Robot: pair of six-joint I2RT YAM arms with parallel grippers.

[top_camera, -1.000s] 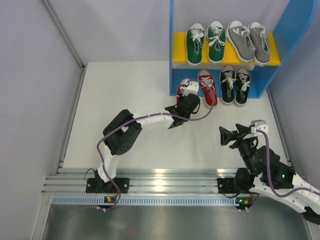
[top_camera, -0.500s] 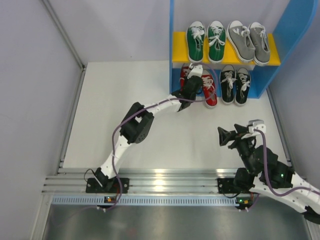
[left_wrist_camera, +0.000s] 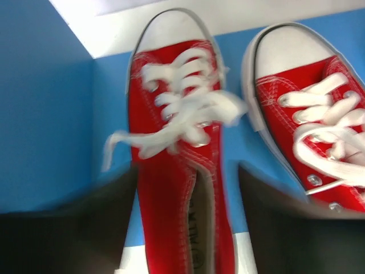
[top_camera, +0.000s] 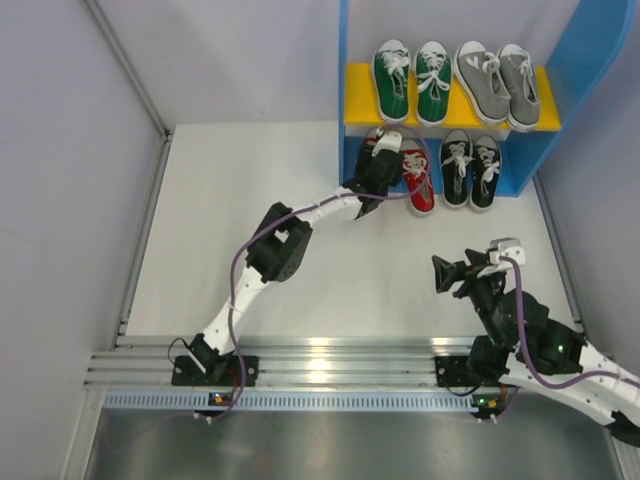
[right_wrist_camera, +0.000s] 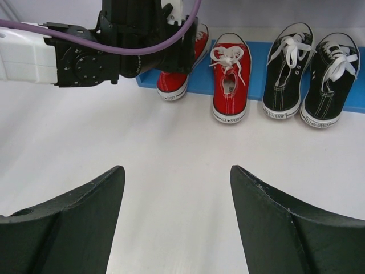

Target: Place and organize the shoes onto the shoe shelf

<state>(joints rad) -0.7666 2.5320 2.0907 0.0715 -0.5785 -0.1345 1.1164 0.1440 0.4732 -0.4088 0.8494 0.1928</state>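
Note:
The shoe shelf [top_camera: 343,100] has blue walls and a yellow board [top_camera: 358,108]. On the board stand the green pair [top_camera: 412,82] and the grey pair [top_camera: 497,82]. On the blue bottom level are the black pair [top_camera: 470,170] and two red shoes. The left red shoe [left_wrist_camera: 171,171] lies beside its partner [left_wrist_camera: 308,131]. My left gripper [left_wrist_camera: 187,171] is open and straddles the left red shoe's heel end, with thin gaps on both sides. My right gripper [right_wrist_camera: 177,177] hangs open over bare table, nothing between its fingers.
The left arm [right_wrist_camera: 114,45] stretches across the table to the shelf's lower left corner. White walls and a metal rail [top_camera: 140,240] bound the table on the left. The right gripper [top_camera: 440,272] sits near the front right, away from the shelf.
The left arm carried the red shoe forward into the shelf's bottom level. Its jaws have now spread and let go of it. The right arm barely shifted.

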